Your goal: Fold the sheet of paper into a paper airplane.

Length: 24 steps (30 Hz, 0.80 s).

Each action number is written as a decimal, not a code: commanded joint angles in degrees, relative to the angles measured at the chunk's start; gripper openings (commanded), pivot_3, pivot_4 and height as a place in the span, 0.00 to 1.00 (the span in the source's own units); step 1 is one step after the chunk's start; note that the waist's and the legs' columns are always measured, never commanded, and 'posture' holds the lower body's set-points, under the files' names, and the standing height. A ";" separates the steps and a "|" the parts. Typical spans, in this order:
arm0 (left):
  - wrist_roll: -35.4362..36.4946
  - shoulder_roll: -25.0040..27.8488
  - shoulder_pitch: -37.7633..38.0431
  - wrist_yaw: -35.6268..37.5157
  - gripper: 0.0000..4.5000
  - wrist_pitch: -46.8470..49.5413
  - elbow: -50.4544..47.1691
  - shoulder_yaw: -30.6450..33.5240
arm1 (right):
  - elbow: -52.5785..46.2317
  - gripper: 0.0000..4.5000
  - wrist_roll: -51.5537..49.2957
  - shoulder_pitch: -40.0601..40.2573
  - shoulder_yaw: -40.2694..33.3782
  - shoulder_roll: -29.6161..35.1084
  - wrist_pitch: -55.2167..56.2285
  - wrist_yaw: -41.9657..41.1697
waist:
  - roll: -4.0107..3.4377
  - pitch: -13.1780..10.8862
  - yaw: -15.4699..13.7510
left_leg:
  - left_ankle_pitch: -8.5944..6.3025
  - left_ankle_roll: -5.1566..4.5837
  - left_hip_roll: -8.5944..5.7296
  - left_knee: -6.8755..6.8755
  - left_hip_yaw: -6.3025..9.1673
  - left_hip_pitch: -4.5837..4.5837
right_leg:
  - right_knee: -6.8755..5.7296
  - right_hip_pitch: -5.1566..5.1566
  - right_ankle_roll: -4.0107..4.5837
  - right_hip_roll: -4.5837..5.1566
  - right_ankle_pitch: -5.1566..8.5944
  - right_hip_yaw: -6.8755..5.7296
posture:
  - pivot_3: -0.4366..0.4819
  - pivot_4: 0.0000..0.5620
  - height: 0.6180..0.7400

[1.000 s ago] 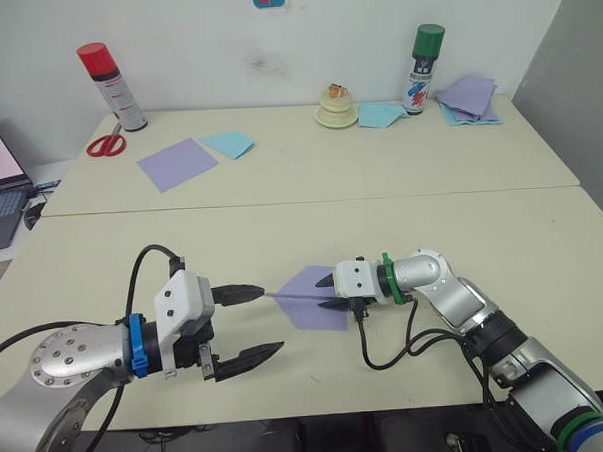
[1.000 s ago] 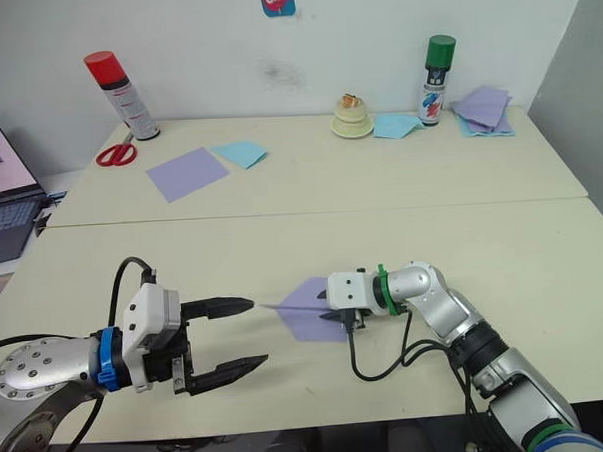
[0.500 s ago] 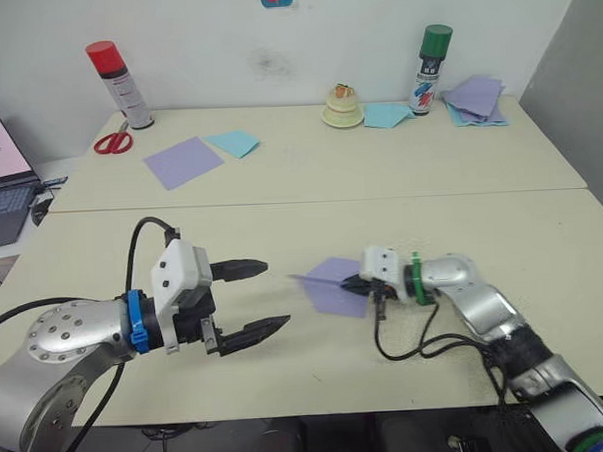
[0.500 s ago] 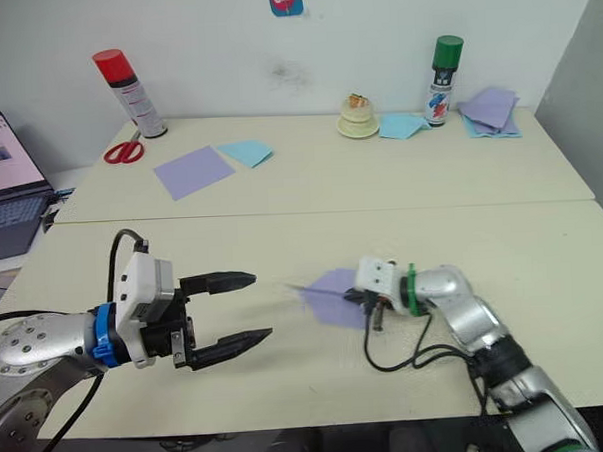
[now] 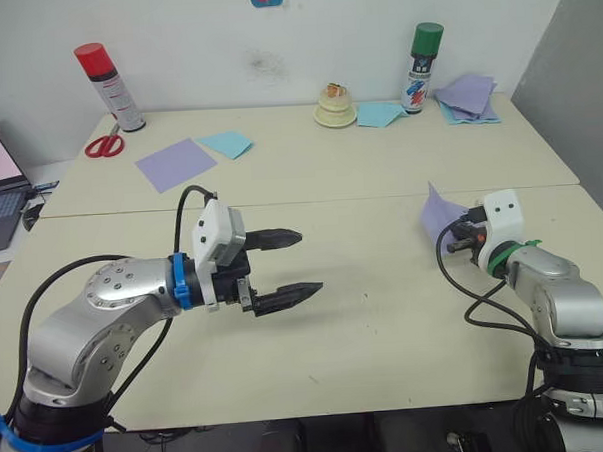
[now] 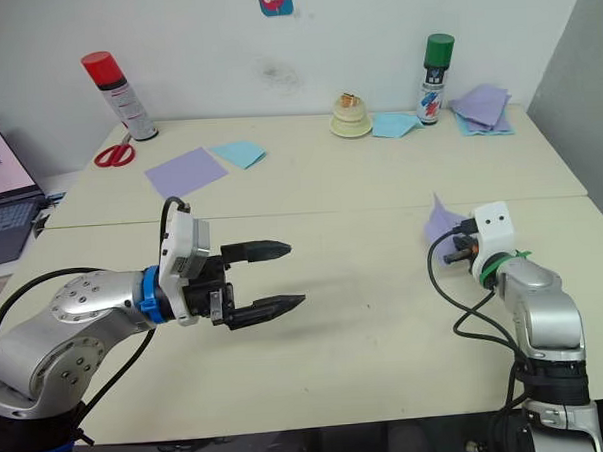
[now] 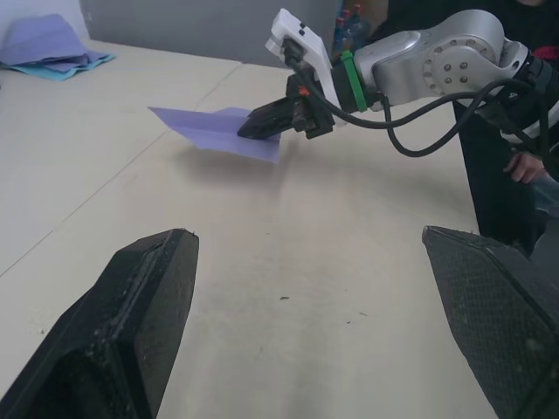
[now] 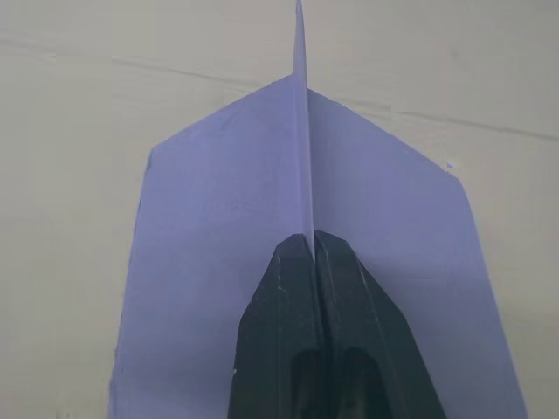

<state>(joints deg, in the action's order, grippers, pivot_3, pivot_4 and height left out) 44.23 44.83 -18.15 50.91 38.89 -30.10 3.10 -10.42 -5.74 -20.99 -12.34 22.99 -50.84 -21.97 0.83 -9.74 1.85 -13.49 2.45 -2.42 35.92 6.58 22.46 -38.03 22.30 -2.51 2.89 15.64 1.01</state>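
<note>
Two cream tables [image 5: 309,176] pushed together against white wall; spray cans, scissors [image 5: 104,145], spare lavender and blue sheets along far side. Right gripper [image 7: 262,125] held above near table's right side, fingers pinched on paper airplane [image 7: 214,132], lifted clear of surface. Left gripper [image 5: 288,264] hovers mid-table, fingers spread wide, holding nothing.

The paper airplane [image 7: 218,133] is thin matt lavender paper, sharply creased, pinched in the right tool [image 7: 247,128]; the left tool [image 5: 295,262] has rough matt black plastic fingers [image 7: 131,332]; the bench [image 5: 385,302] beneath is smooth, matt cream.
</note>
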 commanded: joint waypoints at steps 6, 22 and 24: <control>-1.70 0.71 -1.99 3.32 1.00 -1.47 1.37 0.09 | -8.36 0.01 -4.60 0.32 -0.49 -5.44 -8.74 4.57 | -0.01 0.00 0.01 | -0.01 -0.01 0.02 0.00 -0.09 0.02 | 0.01 0.02 0.00 0.01 0.00 0.04 | 0.48 0.27 1.00; -0.66 2.12 4.09 -0.57 1.00 0.93 -4.34 3.37 | -10.25 0.01 -7.49 0.94 8.62 -15.11 -14.97 7.70 | -0.02 -0.01 0.04 | -0.01 -0.01 0.06 0.00 -0.05 -0.02 | 0.00 0.02 -0.01 -0.02 0.00 0.03 | 0.48 0.27 1.00; -0.47 2.33 4.66 -0.78 1.00 1.00 -4.58 3.90 | -10.61 0.05 -7.92 0.81 8.56 -15.81 -15.28 8.01 | -0.02 -0.01 0.04 | -0.01 -0.01 0.06 0.00 -0.04 -0.01 | 0.00 0.02 -0.01 -0.02 0.00 0.02 | 0.48 0.27 1.00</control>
<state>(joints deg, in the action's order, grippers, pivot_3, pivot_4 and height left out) 42.76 46.41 -13.59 50.54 39.85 -32.77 5.00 -18.94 -12.32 -19.82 -4.20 7.66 -65.68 -14.03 0.81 -9.75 1.89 -13.50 2.44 -2.36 35.92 6.53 22.45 -38.03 22.32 -2.51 2.87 15.64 1.03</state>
